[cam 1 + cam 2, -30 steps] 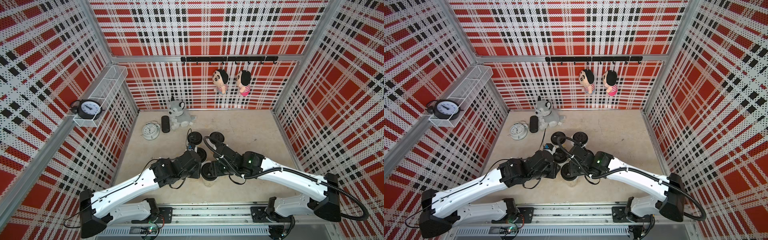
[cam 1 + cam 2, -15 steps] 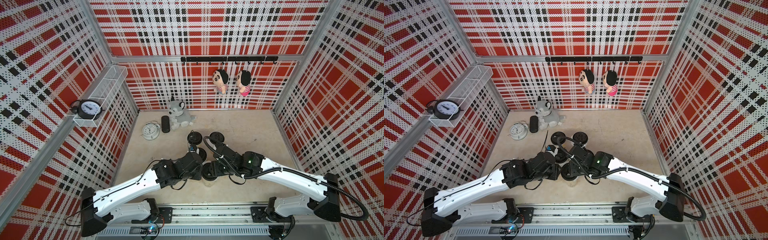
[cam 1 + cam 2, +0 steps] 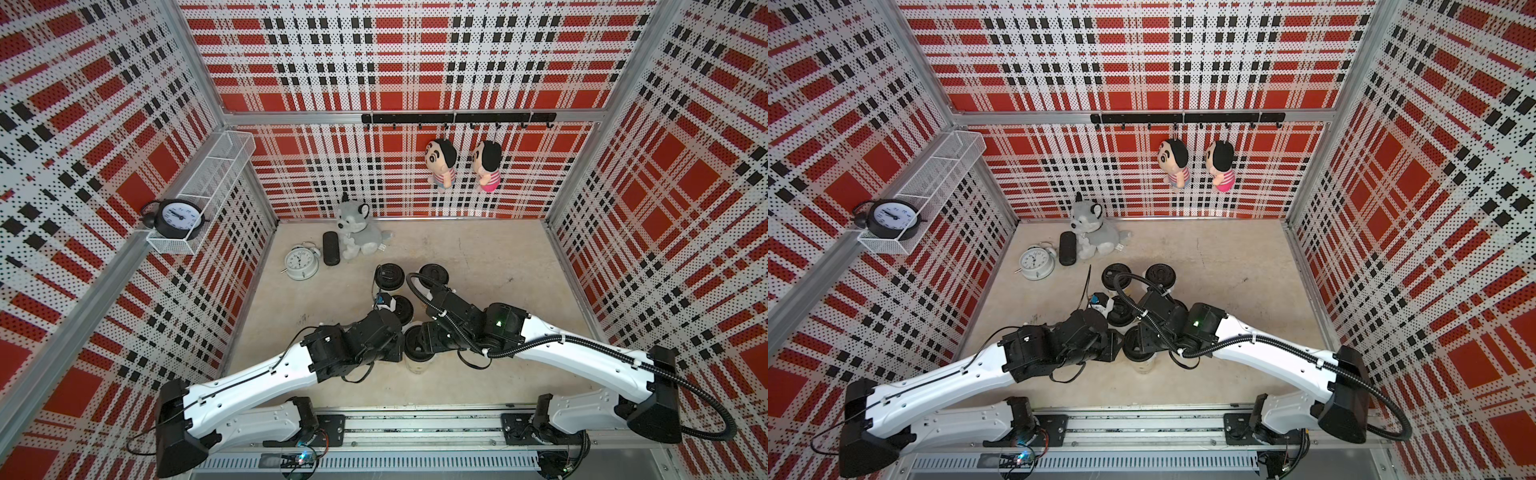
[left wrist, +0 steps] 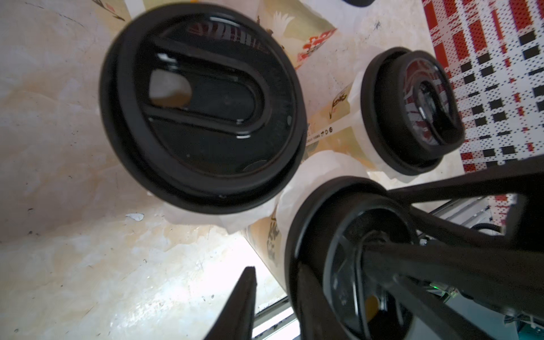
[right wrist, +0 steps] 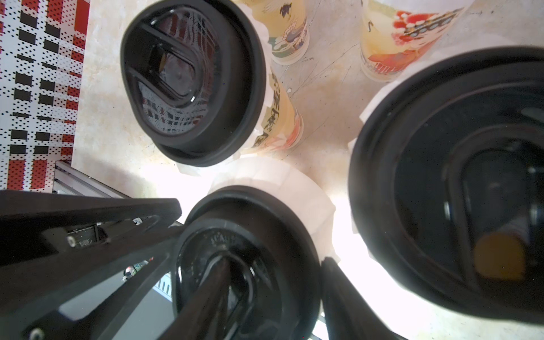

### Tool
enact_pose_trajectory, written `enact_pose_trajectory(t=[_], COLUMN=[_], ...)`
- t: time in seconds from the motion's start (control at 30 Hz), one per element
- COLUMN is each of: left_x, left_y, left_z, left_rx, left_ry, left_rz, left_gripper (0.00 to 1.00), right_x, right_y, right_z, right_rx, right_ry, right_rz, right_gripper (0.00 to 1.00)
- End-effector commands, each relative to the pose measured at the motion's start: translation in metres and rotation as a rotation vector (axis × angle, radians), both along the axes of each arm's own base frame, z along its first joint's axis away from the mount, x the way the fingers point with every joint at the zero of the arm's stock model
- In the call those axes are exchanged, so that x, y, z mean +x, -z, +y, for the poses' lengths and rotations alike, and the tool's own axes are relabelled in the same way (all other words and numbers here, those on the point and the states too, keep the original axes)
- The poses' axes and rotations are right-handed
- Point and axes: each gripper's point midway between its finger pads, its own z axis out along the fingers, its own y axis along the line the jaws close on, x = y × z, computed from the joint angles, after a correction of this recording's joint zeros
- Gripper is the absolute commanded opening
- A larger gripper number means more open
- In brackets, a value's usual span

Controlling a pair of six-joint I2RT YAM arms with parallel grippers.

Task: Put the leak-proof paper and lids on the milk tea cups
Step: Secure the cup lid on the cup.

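The right pincer (image 5: 269, 279) stays clamped across the rim of the black lid (image 5: 235, 223) on the nearest milk tea cup (image 3: 417, 366). The left pincer (image 3: 395, 347) has slid in beside that lid, jaws apart; whether they press it I cannot tell. White leak-proof paper (image 5: 273, 179) frills out beneath the lid, so this cup looks covered, like the other cups (image 5: 284, 123) on the surface (image 3: 478, 249).
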Motion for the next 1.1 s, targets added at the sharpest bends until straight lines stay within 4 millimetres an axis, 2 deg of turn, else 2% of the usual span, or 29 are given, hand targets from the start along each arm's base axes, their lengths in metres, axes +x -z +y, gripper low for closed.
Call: enact_pose_trajectory(t=[0.0,0.13,0.37,0.63,0.87,1.07], left_x=[-0.032,-0.039,-0.036,-0.015,0.012,0.027], left_y=[0.054,0.063,0.055,0.009,-0.036,-0.057], left_z=[0.018,0.025,0.021,0.007,0.000,0.003], left_rx=[0.115,0.110,0.094,0.088,0.073,0.065], left_ry=[0.042,0.030,0.023,0.030,0.026,0.009], left_rz=[0.160,0.181,0.161,0.058,-0.047,-0.097], left_gripper=[0.29,0.29,0.29,0.33,0.35,0.35], right_x=[-0.020,-0.022,-0.023,-0.024,-0.022,-0.019], right_y=[0.043,0.045,0.043,0.044,0.040,0.032], right_z=[-0.018,-0.016,-0.016,-0.019,-0.019,-0.018], right_rx=[-0.153,-0.155,-0.157,-0.164,-0.156,-0.154], right_ry=[-0.027,-0.031,-0.032,-0.029,-0.023,-0.018], right_rz=[0.099,0.101,0.098,0.096,0.087,0.071], right_gripper=[0.52,0.52,0.52,0.52,0.52,0.57])
